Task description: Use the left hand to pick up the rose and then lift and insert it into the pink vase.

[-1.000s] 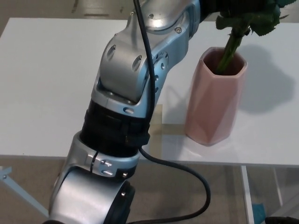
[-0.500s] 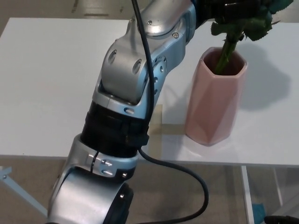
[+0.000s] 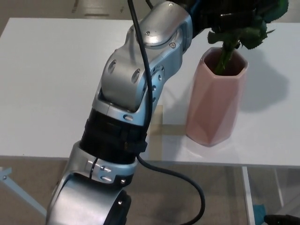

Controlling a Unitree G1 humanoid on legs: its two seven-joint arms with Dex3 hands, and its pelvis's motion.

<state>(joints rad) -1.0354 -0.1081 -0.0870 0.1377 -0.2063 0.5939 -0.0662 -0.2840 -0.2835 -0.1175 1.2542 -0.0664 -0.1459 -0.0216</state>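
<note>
Standing green-stemmed in the pink vase (image 3: 216, 98): the rose (image 3: 228, 51).

Nothing readable anywhere here, honestly. No lettering, logo or number shows on the faceted pink ceramic vase (image 3: 216, 98), on the silver and black robot arm (image 3: 133, 89) just left of the vase, or on the plain white tabletop (image 3: 47, 79) the vase stands on. The only marks on the arm are small screws and a black cable, no print at all.
</note>
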